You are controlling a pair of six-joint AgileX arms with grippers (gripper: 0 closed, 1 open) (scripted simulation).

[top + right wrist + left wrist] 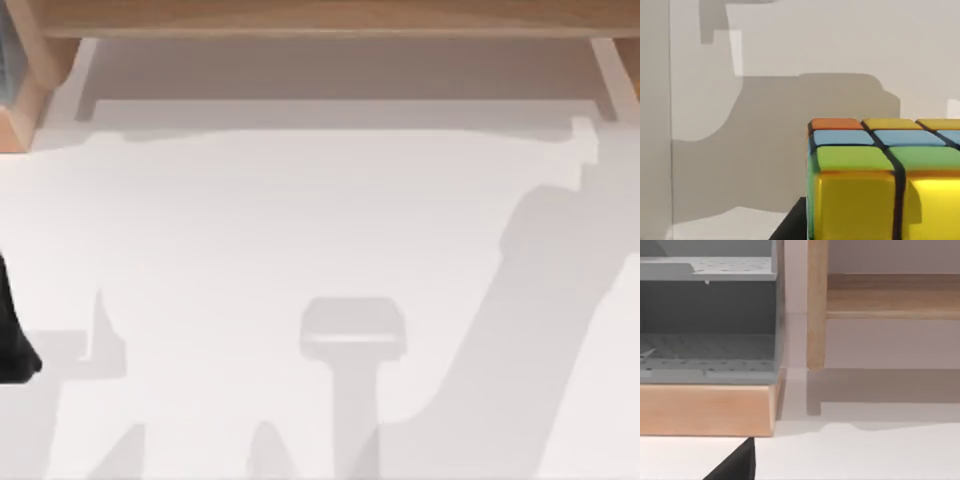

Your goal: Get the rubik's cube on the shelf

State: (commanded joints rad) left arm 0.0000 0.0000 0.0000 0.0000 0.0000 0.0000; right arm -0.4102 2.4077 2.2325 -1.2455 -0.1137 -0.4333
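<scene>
a: right up against the right wrist camera sits the rubik's cube [885, 180], yellow, green and blue squares with an orange one at a corner, dark lines between. so close that i'd guess the right arm is carrying it, lifted over the white table [840, 50].

b: is it gripped, then?

a: i can't tell. a dark sliver shows beside the cube, but the fingers themselves aren't plain to me. carried is my judgement, not something i see.

b: and the shelf?

a: from above, the shelf [330, 18] is a long pale wooden board along the far edge of the table, with side supports. nothing lies on the stretch i can see, so the cube isn't there yet.

b: the left arm?

a: parked at the table's left edge, a dark shape [12, 340]. its wrist camera looks at a grey rack [707, 315] on a wooden base, just beside the shelf's upright support.
</scene>
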